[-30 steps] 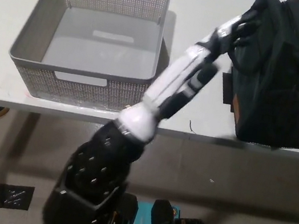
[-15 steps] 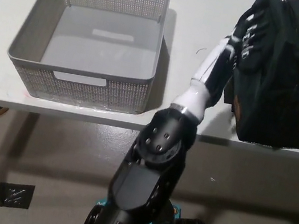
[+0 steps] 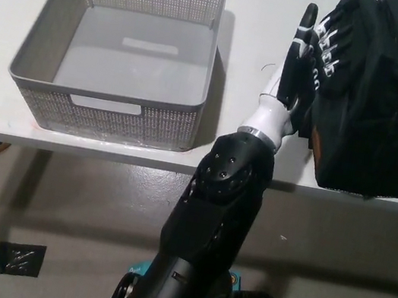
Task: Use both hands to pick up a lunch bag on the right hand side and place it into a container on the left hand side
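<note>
The black lunch bag (image 3: 388, 105) stands on the right part of the white table, close to the front edge. My white left hand (image 3: 313, 55) reaches across from the lower middle and lies against the bag's left side. Its fingers (image 3: 333, 51) are spread apart on the black fabric, and the thumb points away from me. The hand does not close around anything. The grey perforated basket (image 3: 108, 93) sits empty on the left part of the table. My right hand does not show in this view.
The table's front edge (image 3: 68, 146) runs just below the basket and the bag, with floor beneath it. A strip of bare tabletop (image 3: 252, 43) lies between the basket and the bag. A small orange-brown patch (image 3: 314, 141) shows low on the bag's left side.
My left arm has swung right and forward. The hand has come lower on the bag's left side, and its fingers now lie spread on the fabric. Bag and basket have not moved.
</note>
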Robot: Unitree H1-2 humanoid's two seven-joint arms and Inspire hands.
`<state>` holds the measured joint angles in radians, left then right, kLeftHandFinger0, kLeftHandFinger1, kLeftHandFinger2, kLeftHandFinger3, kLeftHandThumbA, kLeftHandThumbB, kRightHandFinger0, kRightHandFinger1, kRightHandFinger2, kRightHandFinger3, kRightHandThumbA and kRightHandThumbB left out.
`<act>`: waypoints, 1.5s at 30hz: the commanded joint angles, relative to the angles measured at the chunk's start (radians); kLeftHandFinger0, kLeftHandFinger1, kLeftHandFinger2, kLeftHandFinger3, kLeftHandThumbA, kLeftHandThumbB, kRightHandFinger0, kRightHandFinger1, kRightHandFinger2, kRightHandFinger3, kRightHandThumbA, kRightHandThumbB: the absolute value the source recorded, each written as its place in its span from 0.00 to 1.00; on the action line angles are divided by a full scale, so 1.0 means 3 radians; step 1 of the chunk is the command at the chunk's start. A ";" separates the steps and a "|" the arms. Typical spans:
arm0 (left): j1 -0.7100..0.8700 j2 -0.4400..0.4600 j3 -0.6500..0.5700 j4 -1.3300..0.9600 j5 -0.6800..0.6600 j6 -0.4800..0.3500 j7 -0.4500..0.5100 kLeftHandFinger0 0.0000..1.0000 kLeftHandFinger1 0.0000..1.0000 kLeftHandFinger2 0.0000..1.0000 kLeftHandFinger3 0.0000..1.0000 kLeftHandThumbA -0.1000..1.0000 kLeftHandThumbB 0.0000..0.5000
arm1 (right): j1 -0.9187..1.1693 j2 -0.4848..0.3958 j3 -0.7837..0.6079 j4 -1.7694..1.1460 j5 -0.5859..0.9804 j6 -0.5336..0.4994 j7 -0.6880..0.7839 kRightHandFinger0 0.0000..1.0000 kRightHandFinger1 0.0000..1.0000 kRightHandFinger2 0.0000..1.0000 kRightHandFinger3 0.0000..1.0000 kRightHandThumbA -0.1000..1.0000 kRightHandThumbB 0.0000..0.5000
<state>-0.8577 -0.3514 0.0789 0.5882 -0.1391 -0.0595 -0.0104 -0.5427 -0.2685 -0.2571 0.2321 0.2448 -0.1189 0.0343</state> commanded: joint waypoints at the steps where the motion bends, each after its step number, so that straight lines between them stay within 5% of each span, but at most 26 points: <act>1: -0.0188 0.0049 -0.0063 0.0093 0.0099 -0.0194 0.0107 1.00 1.00 1.00 1.00 1.00 0.60 | -0.0195 -0.0077 -0.0053 0.0070 0.0174 -0.0040 0.0107 1.00 1.00 1.00 1.00 1.00 0.41; 3: -0.0234 0.0130 -0.0122 0.0220 0.0239 -0.0296 0.0180 1.00 1.00 1.00 1.00 1.00 0.60 | -0.0200 -0.0073 -0.0063 0.0100 0.0185 -0.0043 0.0098 1.00 1.00 1.00 1.00 1.00 0.42; 7: -0.0307 0.0302 -0.0270 0.0501 0.0528 -0.0610 0.0350 1.00 1.00 1.00 1.00 1.00 0.78 | -0.0188 -0.0090 -0.0056 0.0152 0.0165 -0.0080 0.0111 1.00 1.00 1.00 1.00 1.00 0.46; 11: -0.0403 0.0553 -0.0680 0.0825 0.1338 -0.1079 0.1076 1.00 1.00 1.00 1.00 1.00 0.64 | -0.0194 -0.0123 -0.0058 0.0227 0.0157 -0.0113 0.0134 1.00 1.00 1.00 1.00 1.00 0.46; 17: -0.0511 0.0707 -0.1036 0.0989 0.1816 -0.1051 0.1612 1.00 1.00 1.00 1.00 1.00 0.77 | -0.0220 -0.0154 -0.0034 0.0366 0.0102 -0.0172 0.0147 1.00 1.00 1.00 1.00 1.00 0.46; 22: -0.0660 0.0677 -0.1002 0.1275 0.1530 -0.0981 0.1464 1.00 1.00 1.00 1.00 1.00 0.77 | -0.0351 -0.0123 0.0033 0.0630 0.0105 -0.0191 0.0226 1.00 1.00 1.00 1.00 1.00 0.37; 27: -0.0873 0.0613 -0.0987 0.1725 0.1414 -0.0954 0.1437 1.00 1.00 1.00 1.00 1.00 0.66 | -0.0613 -0.0055 0.0002 0.1203 0.0203 -0.0227 0.0291 1.00 1.00 1.00 1.00 1.00 0.38; 36: -0.1159 0.0465 -0.0733 0.2287 0.1097 -0.0958 0.1225 1.00 1.00 1.00 1.00 1.00 0.66 | -0.1111 0.0033 -0.0060 0.2209 0.0305 -0.0464 0.0424 1.00 1.00 1.00 1.00 1.00 0.38; 42: -0.1296 0.0425 -0.0350 0.2499 0.0763 -0.0674 0.0976 1.00 1.00 1.00 1.00 1.00 0.81 | -0.1452 0.0207 -0.0061 0.2812 0.0295 -0.0592 0.0346 1.00 1.00 1.00 1.00 1.00 0.38; 45: -0.1332 0.0415 -0.0238 0.2579 0.0700 -0.0513 0.0870 1.00 1.00 1.00 1.00 1.00 0.79 | -0.1583 0.0302 -0.0109 0.3068 0.0360 -0.0654 0.0420 1.00 1.00 1.00 1.00 1.00 0.41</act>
<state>-1.1726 -0.2112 -0.0405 1.3438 0.1496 -0.2827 0.3183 -0.9184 -0.2249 -0.2745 1.0665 0.3218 -0.2549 0.1269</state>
